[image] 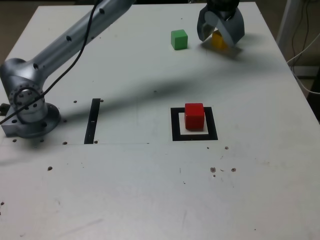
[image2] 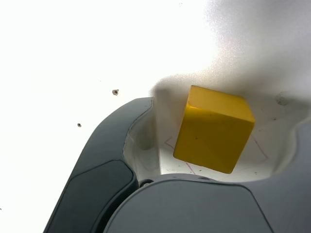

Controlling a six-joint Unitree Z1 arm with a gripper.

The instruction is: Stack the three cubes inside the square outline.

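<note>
Red cube (image: 194, 116) already sits inside square outline (image: 195, 124) on the bench (image: 150, 190), green cube (image: 179, 39) farther back unstacked, and farthest, tool (image: 220, 31) straddles yellow cube (image2: 214, 128), jaws apart, two cubes left

Silver-grey tubular arm (image: 65, 40) on a round silver base (image: 27, 107) bolted to the bench (image: 150, 200). Black cable (image: 75, 55) runs along the arm. Hand (image: 220, 30): curved dark grey shells.
</note>
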